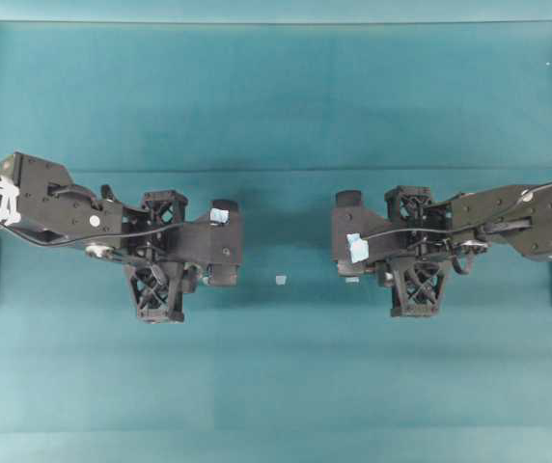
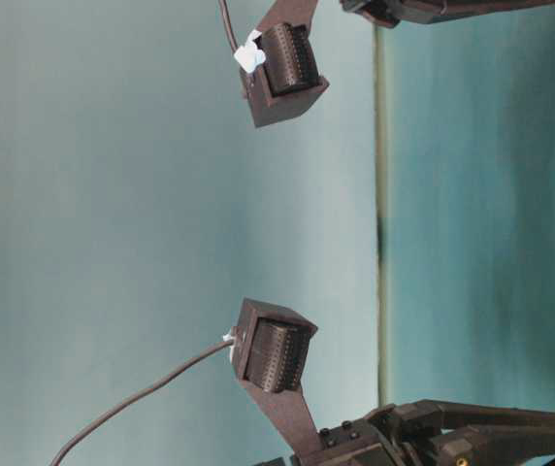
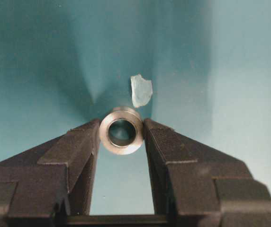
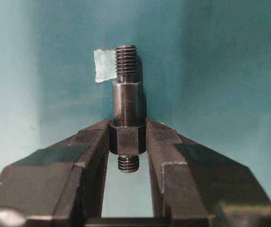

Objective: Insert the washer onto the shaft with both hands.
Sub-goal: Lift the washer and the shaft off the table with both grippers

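1. The left black latticed gripper (image 3: 121, 135) pinches the small silvery-grey metal washer (image 3: 121, 131) between its fingertips, hole facing the wrist camera.
2. The right black gripper (image 4: 127, 139) clamps the dark grey stepped metal shaft (image 4: 127, 109) by its collar.
3. Overhead, both parts are hidden.
4. A pale blue tape scrap (image 1: 280, 280) lies on the teal table (image 1: 276, 386).

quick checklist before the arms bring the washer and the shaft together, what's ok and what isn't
1. washer clamped in left gripper, bore facing the camera: ok.
2. shaft clamped at its collar in right gripper, threaded end forward: ok.
3. Gap between the two grippers in the overhead view is free except a tape scrap on the table: ok.
4. Bore lined up with the shaft axis: cannot tell.
5. Washer seated on the shaft: not ok, parts apart.
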